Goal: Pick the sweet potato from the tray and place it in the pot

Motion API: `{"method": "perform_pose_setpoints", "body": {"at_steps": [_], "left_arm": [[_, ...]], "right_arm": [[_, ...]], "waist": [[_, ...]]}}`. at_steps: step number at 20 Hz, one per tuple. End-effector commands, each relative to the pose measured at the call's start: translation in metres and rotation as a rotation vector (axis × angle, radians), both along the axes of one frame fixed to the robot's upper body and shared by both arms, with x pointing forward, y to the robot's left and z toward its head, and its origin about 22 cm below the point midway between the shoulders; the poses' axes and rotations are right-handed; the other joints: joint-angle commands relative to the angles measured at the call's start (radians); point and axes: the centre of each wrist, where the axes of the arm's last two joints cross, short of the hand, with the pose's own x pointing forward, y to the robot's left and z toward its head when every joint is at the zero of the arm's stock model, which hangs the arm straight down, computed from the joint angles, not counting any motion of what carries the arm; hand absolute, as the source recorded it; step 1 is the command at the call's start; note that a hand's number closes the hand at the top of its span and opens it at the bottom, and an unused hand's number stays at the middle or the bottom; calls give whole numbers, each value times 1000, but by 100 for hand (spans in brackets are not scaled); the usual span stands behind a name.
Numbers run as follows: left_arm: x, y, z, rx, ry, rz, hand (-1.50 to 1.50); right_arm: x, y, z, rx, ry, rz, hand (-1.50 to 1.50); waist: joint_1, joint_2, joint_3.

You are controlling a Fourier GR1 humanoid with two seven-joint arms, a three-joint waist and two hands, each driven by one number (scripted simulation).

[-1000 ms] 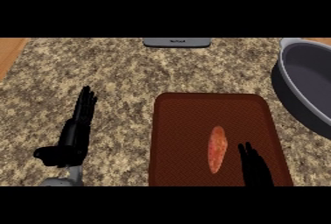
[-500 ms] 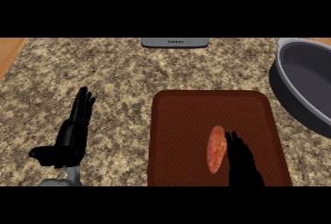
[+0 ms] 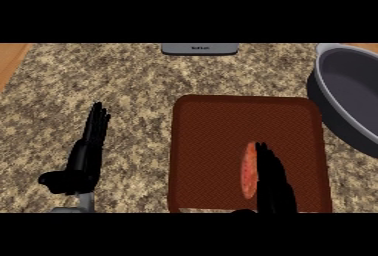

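An orange sweet potato (image 3: 249, 170) lies lengthwise on the dark red tray (image 3: 221, 130), near its middle, slightly toward the near side. My right hand (image 3: 273, 182) comes in from the lower edge with straight fingers lying over the potato's right side, hiding part of it; no fingers curl round it. The grey pot (image 3: 347, 97) stands at the right edge, partly cut off. My left hand (image 3: 85, 157) rests open on the counter left of the tray, fingers pointing away.
A grey device (image 3: 200, 48) sits at the counter's far edge, centre. The speckled stone counter (image 3: 111, 80) stretches left of the tray, with a wooden strip (image 3: 11, 57) at the far left.
My right hand has moved left and forward over the tray, now covering the sweet potato's right side. The left hand has stayed still.
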Motion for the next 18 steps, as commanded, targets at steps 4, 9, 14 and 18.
{"method": "perform_pose_setpoints", "body": {"at_steps": [4,9,14,18], "left_arm": [[-13,6,13,7,-9,-3,0],[1,-6,3,-9,-18,-16,0],[4,-16,-9,-5,-9,-14,0],[3,7,5,21,1,7,0]], "right_arm": [[22,-2,-8,-91,-99,7,150],[26,-10,-14,-118,-199,18,150],[12,-15,-18,-140,-212,33,150],[14,5,-21,-189,-284,10,150]], "waist": [[5,1,2],[0,2,2],[-3,2,2],[-1,2,2]]}}
